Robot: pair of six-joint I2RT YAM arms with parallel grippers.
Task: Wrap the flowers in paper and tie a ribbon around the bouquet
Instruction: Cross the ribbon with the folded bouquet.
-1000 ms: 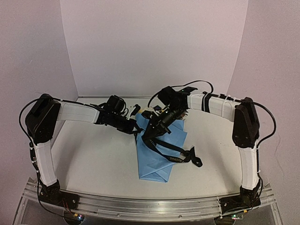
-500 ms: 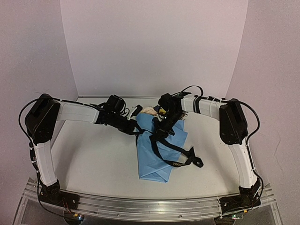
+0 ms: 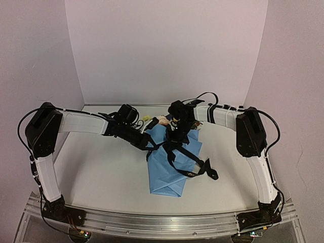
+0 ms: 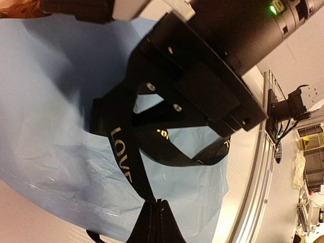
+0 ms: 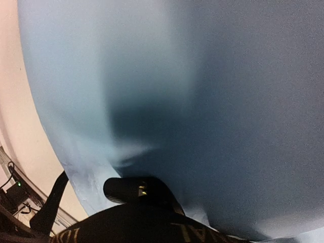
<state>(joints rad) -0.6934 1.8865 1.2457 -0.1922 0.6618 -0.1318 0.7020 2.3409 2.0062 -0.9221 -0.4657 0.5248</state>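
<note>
Bouquet lying at the middle of the table, its narrow folded end toward the near edge and its open end toward the far wall. There the flowers show as one pale pink and one yellow head just past the paper; further heads, if any, are hidden by the arms. The ribbon crosses the far half of the cone and trails in a loop to the near right. The left gripper has its fingers pressed together on one run of ribbon at the left edge of the paper. The right gripper, fingers likewise closed, appears to pinch another run directly above the wrap. Holding two runs apart keeps the band taut across the cone, presumably so that it can be crossed and knotted; no knot can be made out. Count: one bouquet, one sheet of paper, one ribbon, two grippers, both engaged.
</note>
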